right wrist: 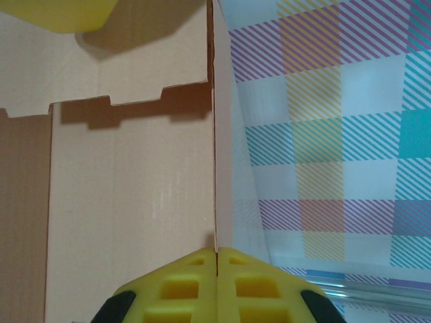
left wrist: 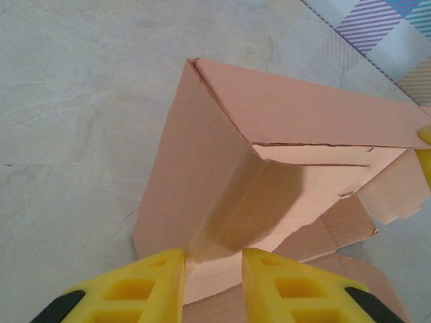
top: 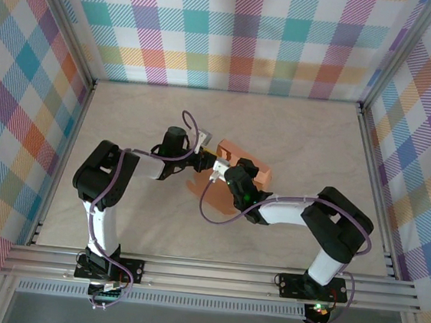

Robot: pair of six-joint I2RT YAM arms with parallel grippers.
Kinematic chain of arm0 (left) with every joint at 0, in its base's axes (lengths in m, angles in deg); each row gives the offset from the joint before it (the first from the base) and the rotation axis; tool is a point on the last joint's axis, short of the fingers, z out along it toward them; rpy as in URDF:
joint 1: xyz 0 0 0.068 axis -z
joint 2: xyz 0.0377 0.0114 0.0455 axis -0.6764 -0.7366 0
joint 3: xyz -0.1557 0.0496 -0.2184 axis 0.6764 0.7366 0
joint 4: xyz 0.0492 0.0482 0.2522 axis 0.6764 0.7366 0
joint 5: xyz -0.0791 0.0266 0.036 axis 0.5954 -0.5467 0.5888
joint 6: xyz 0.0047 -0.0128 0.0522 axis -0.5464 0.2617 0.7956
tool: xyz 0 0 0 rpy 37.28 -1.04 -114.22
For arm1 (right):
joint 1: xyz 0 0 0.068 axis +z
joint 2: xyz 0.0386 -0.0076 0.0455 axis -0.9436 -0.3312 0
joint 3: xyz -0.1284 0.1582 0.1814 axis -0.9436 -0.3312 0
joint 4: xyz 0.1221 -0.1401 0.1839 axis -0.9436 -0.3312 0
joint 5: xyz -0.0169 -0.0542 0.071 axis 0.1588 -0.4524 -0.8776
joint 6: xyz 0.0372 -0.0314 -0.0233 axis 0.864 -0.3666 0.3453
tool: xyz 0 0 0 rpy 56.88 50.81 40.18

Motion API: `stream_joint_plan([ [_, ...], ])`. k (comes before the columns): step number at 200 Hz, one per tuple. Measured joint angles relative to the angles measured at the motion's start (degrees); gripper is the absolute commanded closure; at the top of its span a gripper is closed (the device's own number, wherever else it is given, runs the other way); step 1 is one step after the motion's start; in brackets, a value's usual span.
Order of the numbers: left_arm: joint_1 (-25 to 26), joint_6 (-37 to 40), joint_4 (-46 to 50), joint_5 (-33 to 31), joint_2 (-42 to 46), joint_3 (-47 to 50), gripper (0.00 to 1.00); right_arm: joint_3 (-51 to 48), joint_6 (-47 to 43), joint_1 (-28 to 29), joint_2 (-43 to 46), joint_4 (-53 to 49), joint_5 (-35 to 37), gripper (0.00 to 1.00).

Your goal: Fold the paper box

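The paper box [top: 248, 163] sits half-formed near the middle of the table [top: 151, 116], between the two arms, with one long wall raised and several flaps lying loose around it. The right gripper [right wrist: 216, 254] is clenched on the edge of a wall, the thin card seen edge-on between its pressed-together yellow fingers. The left gripper [left wrist: 212, 261] straddles the corner where a raised side panel meets an inner flap. Its fingers stand apart with card between them, and I cannot tell whether they pinch it or merely bracket it.

The step in hand looks like turning a side wall in and locking it. To do it well, the right gripper should serve as an anchor, holding its wall steady. The left one should work along the scored crease rather than across the panel, so the card bends at the line and does not buckle. The notched tabs seen from the right wrist need to line up with their slots before any pressing down; forcing them risks a tear.

As a container the box is not closed yet: what shows of its floor is bare card, with nothing lying inside
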Motion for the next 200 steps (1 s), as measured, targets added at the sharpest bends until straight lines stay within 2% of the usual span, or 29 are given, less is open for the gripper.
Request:
stream_joint_plan([
  [54,0.4,-0.1,-1.4,-0.9,0.0,0.9,0.72,1.0,5.0,0.0,2.7,-7.4,-3.2,1.0],
  [109,1.3,-1.0,-5.4,-3.5,0.9,4.0,0.73,1.1,5.5,0.5,3.1,-8.4,-3.6,1.0],
  [200,4.2,-1.8,-7.2,-12.3,10.9,15.1,0.73,1.1,4.7,4.3,4.2,-10.6,-3.6,1.0],
])
